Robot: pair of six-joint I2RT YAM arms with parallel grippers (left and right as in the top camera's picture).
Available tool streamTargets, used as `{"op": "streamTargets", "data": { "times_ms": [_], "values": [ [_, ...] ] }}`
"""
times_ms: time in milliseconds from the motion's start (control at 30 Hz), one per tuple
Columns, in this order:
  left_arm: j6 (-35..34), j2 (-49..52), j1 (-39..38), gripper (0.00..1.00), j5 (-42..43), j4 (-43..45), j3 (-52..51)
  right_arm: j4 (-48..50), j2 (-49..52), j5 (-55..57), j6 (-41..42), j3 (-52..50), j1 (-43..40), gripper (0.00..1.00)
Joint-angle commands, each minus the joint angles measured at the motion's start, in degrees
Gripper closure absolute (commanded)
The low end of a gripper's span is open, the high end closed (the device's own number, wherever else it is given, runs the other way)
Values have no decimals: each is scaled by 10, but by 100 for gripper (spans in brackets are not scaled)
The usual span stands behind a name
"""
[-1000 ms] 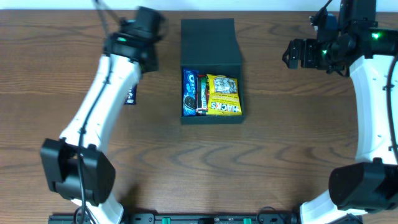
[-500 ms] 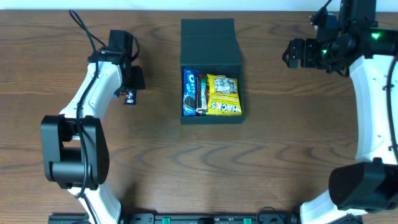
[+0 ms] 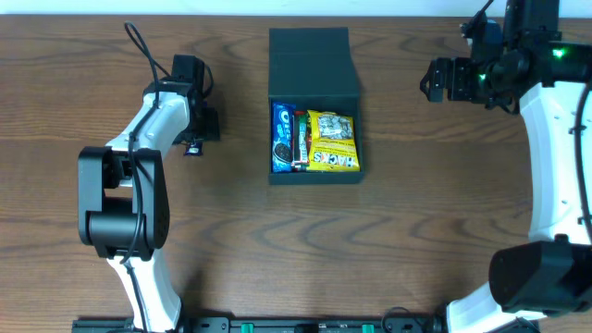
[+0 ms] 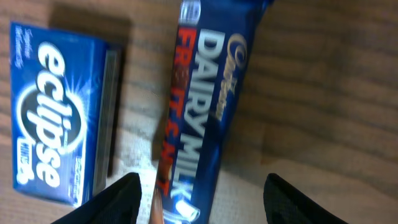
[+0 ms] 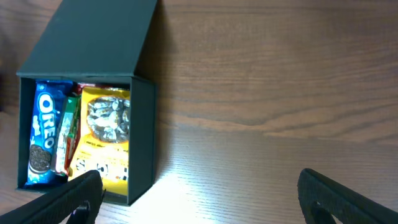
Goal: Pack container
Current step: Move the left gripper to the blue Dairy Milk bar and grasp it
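Left claw (image 4: 202,186) open astride the Dairy Milk bar (image 4: 208,106); container (image 3: 314,178) lies to its right.
Bar's long axis runs between the jaws, untouched, on the worktop (image 3: 231,240). Container mid-worktop, lid open, part filled. Right claw (image 3: 433,80) spread wide, farther off.

From overhead, the left claw (image 3: 196,137) hides nearly all of the bar (image 4: 208,106) and mint pack (image 4: 59,112); only 1 blue scrap shows. The left wrist view cuts off the bar's top end, and glare blurs its lower print. The thin packet (image 5: 70,134) in the container (image 5: 143,137) is mostly covered and unreadable.
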Motion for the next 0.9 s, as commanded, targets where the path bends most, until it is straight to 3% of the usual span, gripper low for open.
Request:
{"op": "streamTargets", "data": {
  "times_ms": [0, 567, 867],
  "values": [
    [24, 4, 2, 36, -19, 16, 0, -2, -10, -5, -2, 5, -2, 1],
    [46, 33, 2, 40, -19, 50, 0, -6, -10, -5, -2, 5, -2, 1],
    [45, 39, 2, 59, -18, 47, 0, -4, -10, -5, -2, 5, -2, 1]
  ]
}}
